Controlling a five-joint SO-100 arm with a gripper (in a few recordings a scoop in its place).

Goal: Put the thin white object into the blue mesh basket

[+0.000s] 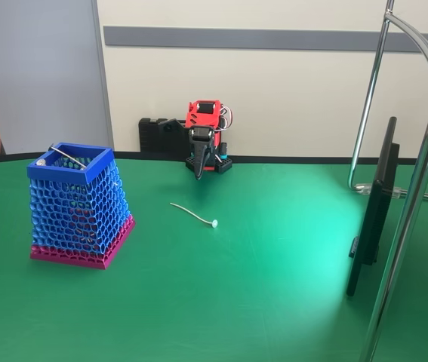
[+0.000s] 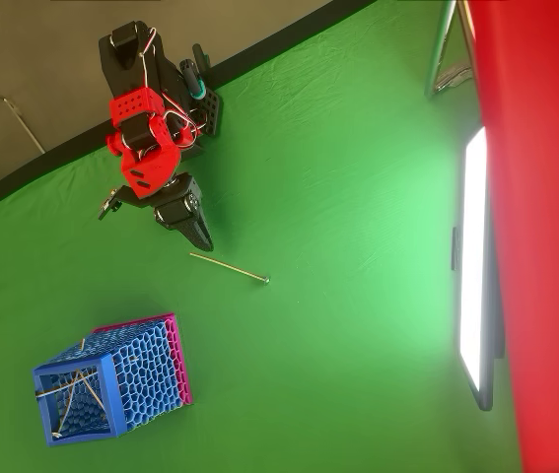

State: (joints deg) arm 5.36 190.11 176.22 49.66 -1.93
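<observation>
The white stick [image 1: 193, 214] is lying flat on the green table [image 1: 274, 286], touching nothing. In the fixed view the blue basket [image 1: 81, 204] is standing at about nine o'clock from the stick, well apart, with other thin sticks leaning inside it. The gripper [image 1: 198, 172] is pointing down near the back edge, at about twelve o'clock from the stick, holding nothing; its fingers are looking closed together. In the overhead view the gripper [image 2: 203, 242] is hanging just beside the stick's [image 2: 228, 267] plain end.
</observation>
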